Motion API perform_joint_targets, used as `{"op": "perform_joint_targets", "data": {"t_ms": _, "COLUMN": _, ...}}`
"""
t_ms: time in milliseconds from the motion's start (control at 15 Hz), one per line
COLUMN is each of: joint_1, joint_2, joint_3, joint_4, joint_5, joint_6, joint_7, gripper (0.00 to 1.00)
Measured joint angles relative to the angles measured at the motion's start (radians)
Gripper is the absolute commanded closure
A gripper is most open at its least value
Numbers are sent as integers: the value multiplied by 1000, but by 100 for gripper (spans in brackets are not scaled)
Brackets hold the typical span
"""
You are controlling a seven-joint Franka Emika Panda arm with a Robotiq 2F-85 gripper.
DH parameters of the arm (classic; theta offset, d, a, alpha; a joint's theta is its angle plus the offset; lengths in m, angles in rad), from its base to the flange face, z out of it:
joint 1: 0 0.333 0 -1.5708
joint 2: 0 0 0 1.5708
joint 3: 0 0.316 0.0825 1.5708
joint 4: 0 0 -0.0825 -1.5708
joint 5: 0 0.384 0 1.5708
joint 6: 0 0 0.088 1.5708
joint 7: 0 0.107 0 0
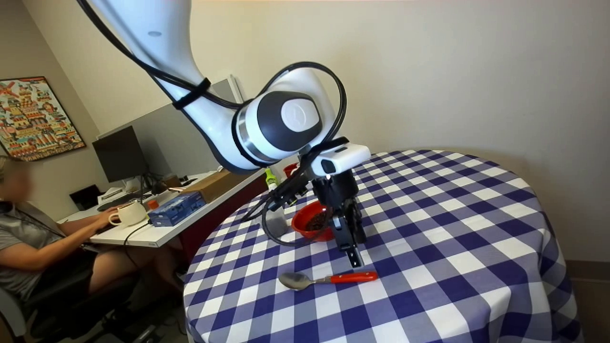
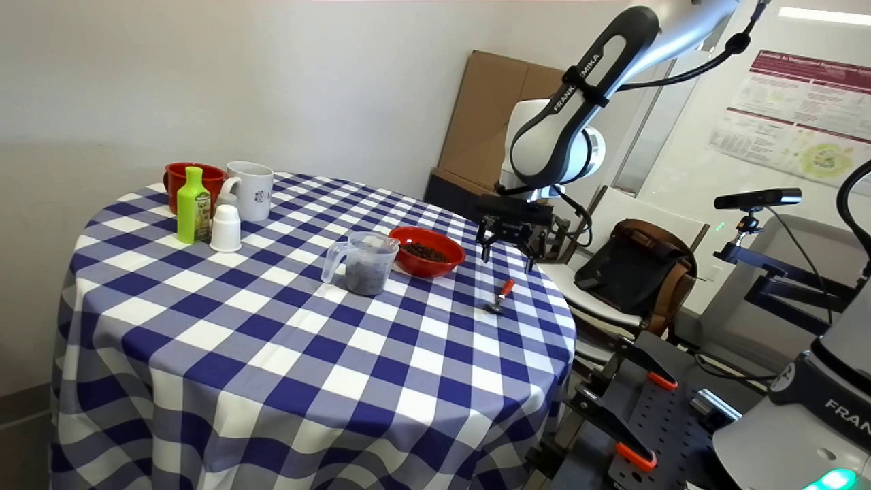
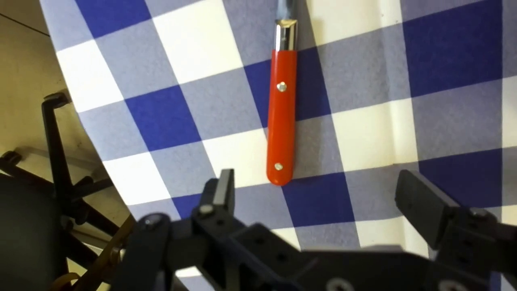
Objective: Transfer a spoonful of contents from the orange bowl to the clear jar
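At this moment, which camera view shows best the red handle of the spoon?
The wrist view: the red handle lies whole and large there, with two rivets clear. Both exterior views show it smaller, but also the spoon's head.

In an exterior view, I identify four items at 10 o'clock on the checkered tablecloth [image 2: 292,371]: red mug [image 2: 216,181], green bottle [image 2: 188,214], white mug [image 2: 256,195], white container [image 2: 226,230]. A black bag [image 2: 616,265] sits at the view's 3 o'clock. In an exterior view, I locate a seated person [image 1: 35,236], monitor [image 1: 119,155] and framed picture [image 1: 38,119] at 9 o'clock.
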Motion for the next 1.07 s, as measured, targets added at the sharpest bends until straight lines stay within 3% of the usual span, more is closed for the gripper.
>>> {"op": "perform_joint_targets", "data": {"t_ms": 267, "joint_1": 1, "joint_2": 47, "joint_3": -3, "joint_4": 6, "joint_5": 41, "joint_6": 6, "joint_7": -15, "gripper": 18}}
{"op": "perform_joint_targets", "data": {"t_ms": 333, "joint_1": 0, "joint_2": 59, "joint_3": -3, "joint_4": 6, "joint_5": 49, "joint_6": 6, "joint_7": -23, "gripper": 37}}
{"op": "perform_joint_targets", "data": {"t_ms": 467, "joint_1": 0, "joint_2": 77, "joint_3": -4, "joint_4": 6, "joint_5": 69, "joint_6": 10, "joint_7": -37, "gripper": 44}}
{"op": "perform_joint_targets", "data": {"t_ms": 867, "joint_1": 0, "joint_2": 96, "joint_3": -6, "joint_4": 5, "joint_5": 88, "joint_6": 11, "joint_7": -83, "gripper": 89}}
{"op": "perform_joint_targets", "data": {"t_ms": 933, "joint_1": 1, "joint_2": 96, "joint_3": -6, "joint_4": 5, "joint_5": 91, "joint_6": 11, "joint_7": -88, "gripper": 49}}
{"op": "perform_joint_targets", "data": {"t_ms": 1067, "joint_1": 2, "joint_2": 96, "joint_3": -5, "joint_4": 5, "joint_5": 102, "joint_6": 11, "joint_7": -103, "gripper": 49}}
